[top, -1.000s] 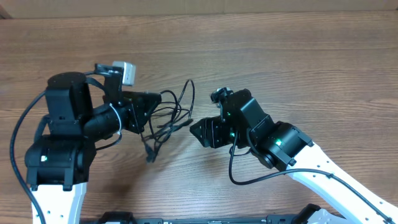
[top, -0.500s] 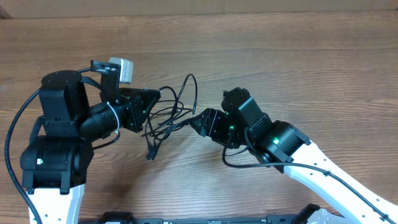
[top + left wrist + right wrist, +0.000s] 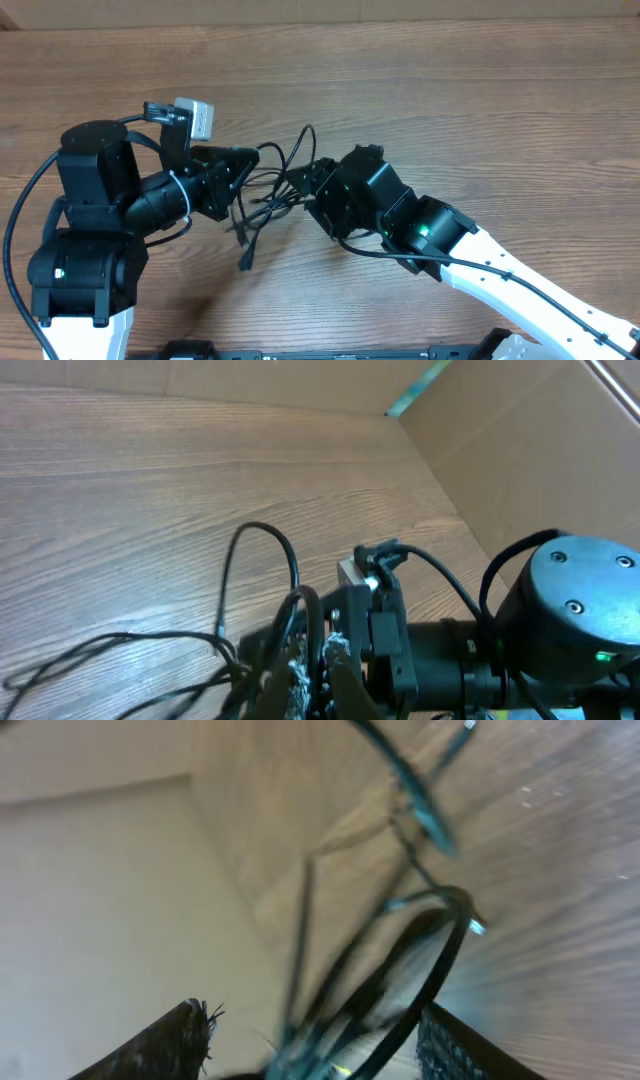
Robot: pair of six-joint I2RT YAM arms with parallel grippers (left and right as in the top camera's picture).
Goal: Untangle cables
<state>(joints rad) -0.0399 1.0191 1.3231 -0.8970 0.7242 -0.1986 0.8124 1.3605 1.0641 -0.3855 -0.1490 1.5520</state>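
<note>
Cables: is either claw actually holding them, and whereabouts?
The left gripper is clamped on the cables at the tangle's end nearest that arm. The right gripper stands open around some strands, gripping nothing.

In the right wrist view the cables (image 3: pixel 425 935) are smearing into blur, and the fingers (image 3: pixel 170 1040) of the right gripper (image 3: pixel 310 1050) are getting cropped at 6 o'clock. In the left wrist view the left gripper (image 3: pixel 312 675) is getting cropped at 6 o'clock, with cables running off at 8 o'clock.
</note>
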